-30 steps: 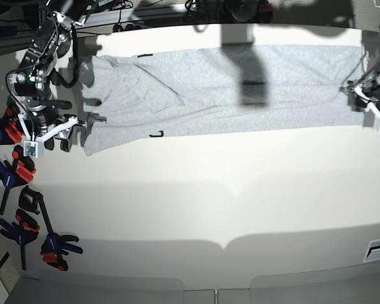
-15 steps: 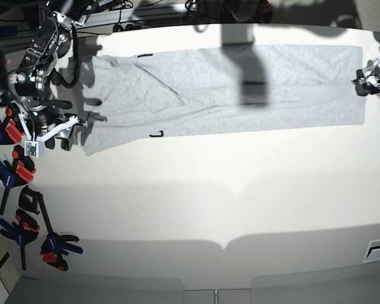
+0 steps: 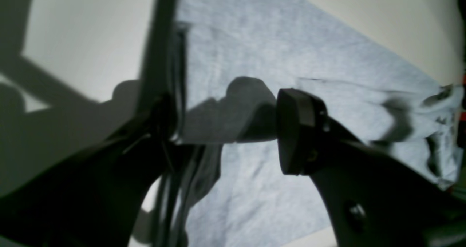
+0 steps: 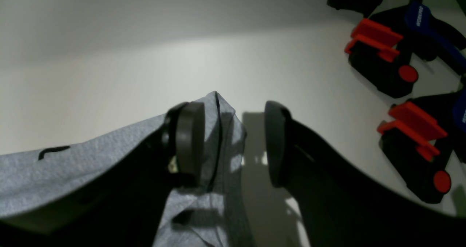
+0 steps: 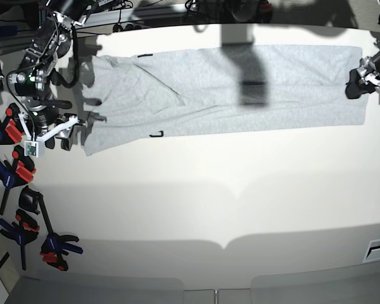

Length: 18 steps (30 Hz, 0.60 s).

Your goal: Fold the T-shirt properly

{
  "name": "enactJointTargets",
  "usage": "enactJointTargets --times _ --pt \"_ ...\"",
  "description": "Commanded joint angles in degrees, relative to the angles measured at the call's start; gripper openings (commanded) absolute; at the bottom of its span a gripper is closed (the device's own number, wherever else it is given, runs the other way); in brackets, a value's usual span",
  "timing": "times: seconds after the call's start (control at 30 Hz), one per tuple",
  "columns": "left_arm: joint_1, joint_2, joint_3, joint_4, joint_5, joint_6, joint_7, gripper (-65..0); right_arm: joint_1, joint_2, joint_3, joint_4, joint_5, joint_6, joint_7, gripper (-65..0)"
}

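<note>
**A:** How do the right arm's fingers stand?

**B:** Spread apart, nothing clamped. In the right wrist view one pad sits against a raised corner of the T-shirt; the other pad hangs over bare desk, clear of the cloth. A fold of grey fabric pokes up between them, closer to the first pad.

**A:** And the left arm's fingers?

**B:** Also released, with a broad gap. The left wrist view shows grey cloth spread under and between the pads, but the picture is blurred and I cannot tell whether either pad touches it.

**A:** Where does the shirt lie overall?

**B:** In the base view the T-shirt stretches as a long band across the far part of the desk. The right gripper is at one end of it, by the rumpled corner; the left gripper is at the other end, just at the cloth's edge. Red and black clamps lie on the desk beyond the free right pad.

**A:** Anything changed from a second ago?

**B:** The left gripper has risen from the near corner of its end toward the middle of that edge. The right gripper and the shirt lie as before.
</note>
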Motion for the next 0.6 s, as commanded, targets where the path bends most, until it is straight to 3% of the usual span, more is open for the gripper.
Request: enactJointTargets --times 0.0,0.27,0.33,0.47,0.57 --pt "0.2 0.2 0.1 0.1 1.5 -0.2 3.9 -29.3 0.9 0.8 0.2 1.1 0.6 0.2 1.3 -39.8" --pt "0.2 0.9 0.1 0.2 1.5 -0.7 4.3 -29.9 0.9 0.8 0.2 1.1 0.6 0.2 1.3 -39.8" --pt "0.2 0.9 0.1 0.2 1.5 -0.8 2.8 -35.2 0.9 0.8 0.2 1.1 0.6 0.2 1.3 -39.8" --pt "0.2 0.9 0.1 0.2 1.5 -0.7 -5.4 -51.9 0.9 0.8 0.2 1.1 0.6 0.2 1.1 -39.8" --pt "-0.3 0.9 0.1 0.2 1.6 -0.7 -6.5 -55.3 0.9 0.8 0.2 1.1 0.6 0.2 0.6 -39.8"
